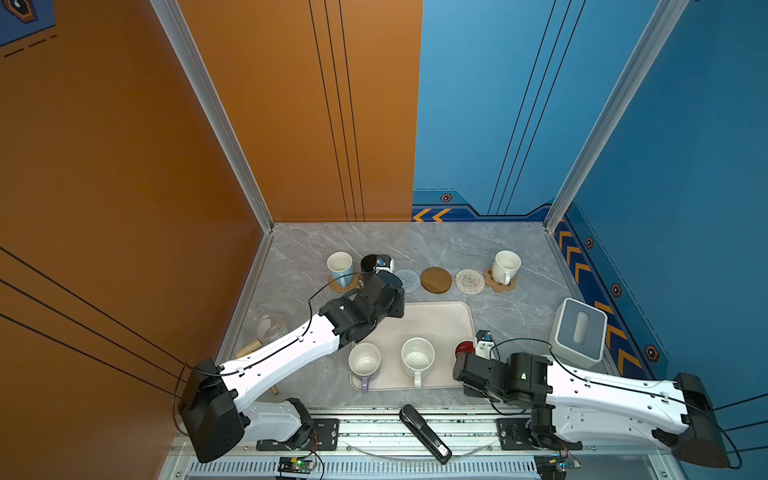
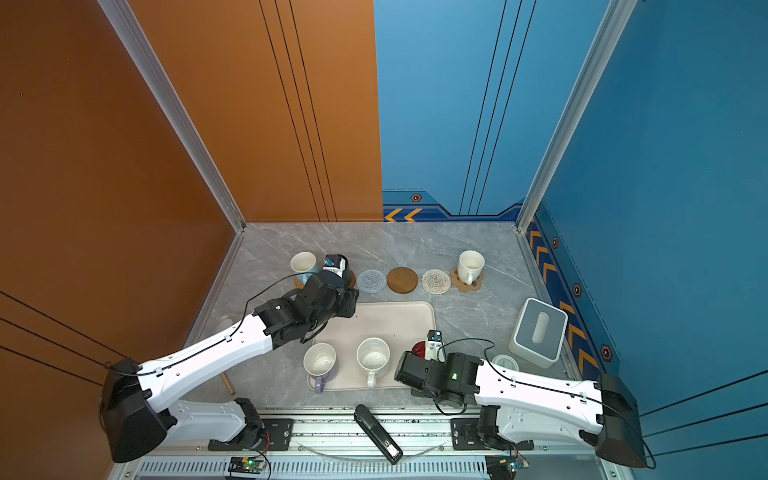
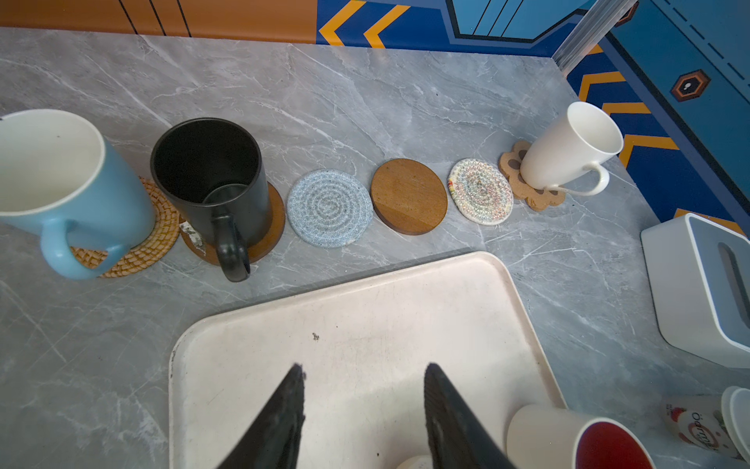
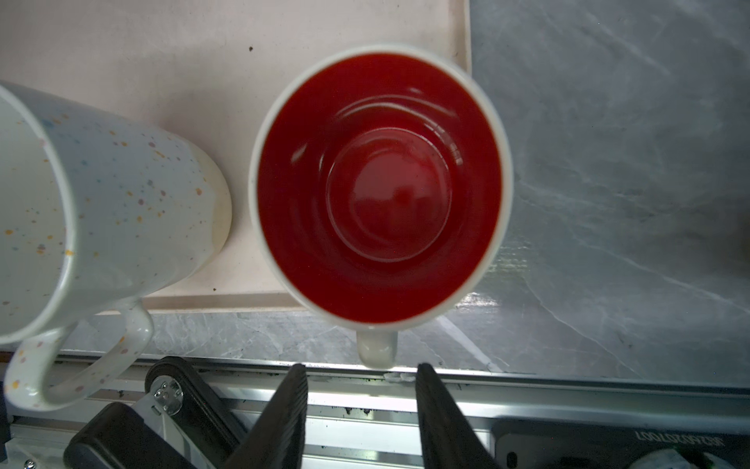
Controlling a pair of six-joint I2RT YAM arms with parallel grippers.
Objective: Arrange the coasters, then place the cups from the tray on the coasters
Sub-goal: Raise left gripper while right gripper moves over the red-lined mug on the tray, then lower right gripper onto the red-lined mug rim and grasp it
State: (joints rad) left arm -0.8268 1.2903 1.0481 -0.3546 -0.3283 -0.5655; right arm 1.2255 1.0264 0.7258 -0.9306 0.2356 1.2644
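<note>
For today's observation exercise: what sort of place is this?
Probably a robot test booth: two white-and-black robot arms on an aluminium rail, a grey marble-look tabletop, orange and blue panel walls.

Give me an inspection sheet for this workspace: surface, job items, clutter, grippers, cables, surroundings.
Surface: grey marble tabletop, no spills seen.
Job's things: light blue mug on rattan coaster; black mug on wooden coaster; plain white mug on paw coaster; grey-blue crocheted coaster, second wooden coaster, whitish crocheted coaster bare; tray holds lavender mug, speckled mug, red-lined mug.
Clutter: white box stand, glass jar, black stapler-like tool at the front.
Grippers: left gripper open, empty, above tray; right gripper open, by red-lined mug's handle, not gripping.
Cables: black cables loop above both arms.
Surroundings: orange wall, blue wall, aluminium posts.
</note>
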